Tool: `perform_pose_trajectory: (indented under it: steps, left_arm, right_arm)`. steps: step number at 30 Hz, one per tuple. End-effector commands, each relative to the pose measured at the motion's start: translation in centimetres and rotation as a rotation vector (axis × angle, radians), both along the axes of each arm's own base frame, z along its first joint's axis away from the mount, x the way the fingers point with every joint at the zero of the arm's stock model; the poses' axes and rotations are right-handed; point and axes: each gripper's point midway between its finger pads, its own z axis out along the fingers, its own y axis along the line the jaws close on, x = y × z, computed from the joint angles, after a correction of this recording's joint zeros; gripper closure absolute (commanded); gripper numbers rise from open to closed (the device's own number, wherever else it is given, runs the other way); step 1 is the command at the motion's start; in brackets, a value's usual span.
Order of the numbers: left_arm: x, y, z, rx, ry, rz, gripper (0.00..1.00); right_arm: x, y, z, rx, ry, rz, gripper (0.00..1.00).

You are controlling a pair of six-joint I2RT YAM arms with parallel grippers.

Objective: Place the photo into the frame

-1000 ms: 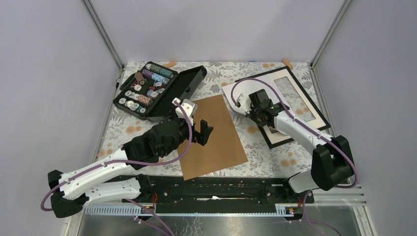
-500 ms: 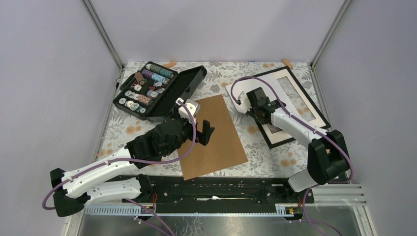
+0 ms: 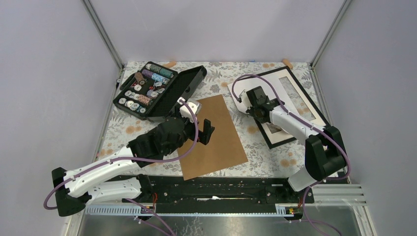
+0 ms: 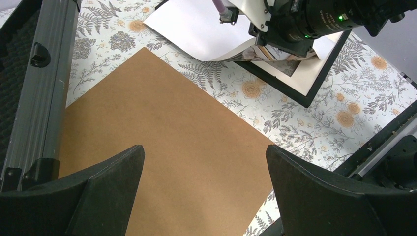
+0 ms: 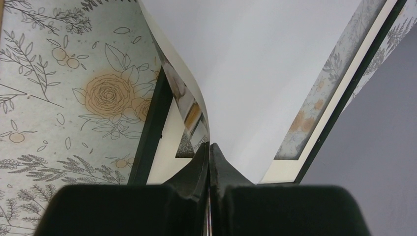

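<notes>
Presently the photo (image 5: 255, 73) hangs bowed over the frame (image 5: 153, 123), white back up, one edge pinched in my right end effector (image 5: 210, 147). Risks, as I judge them: the curl creasing, or the sheet settling askew across the mat if released from this tilt. My left end effector (image 4: 204, 150) hovers spread and empty above the backing board (image 3: 216, 137). Grip depth and the picture itself are mostly hidden
</notes>
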Motion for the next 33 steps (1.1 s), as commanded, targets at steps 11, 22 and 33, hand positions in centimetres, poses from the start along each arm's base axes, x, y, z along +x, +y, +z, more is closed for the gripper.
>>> perform_pose_trajectory:
  steps: [11,22,33]
  left_arm:
    - [0.4,-0.1,1.7,-0.07,-0.015,0.004,0.01]
    - [0.3,0.0,1.9,-0.078,-0.017,0.0,0.01]
    - [0.2,0.0,2.0,-0.082,-0.019,-0.001,0.01]
  right_arm:
    - [1.8,-3.7,0.5,-0.016,-0.073,-0.065,1.0]
    - [2.2,-6.0,0.5,-0.184,-0.05,0.015,1.0]
    - [2.1,-7.0,-0.2,-0.167,-0.011,-0.037,1.0]
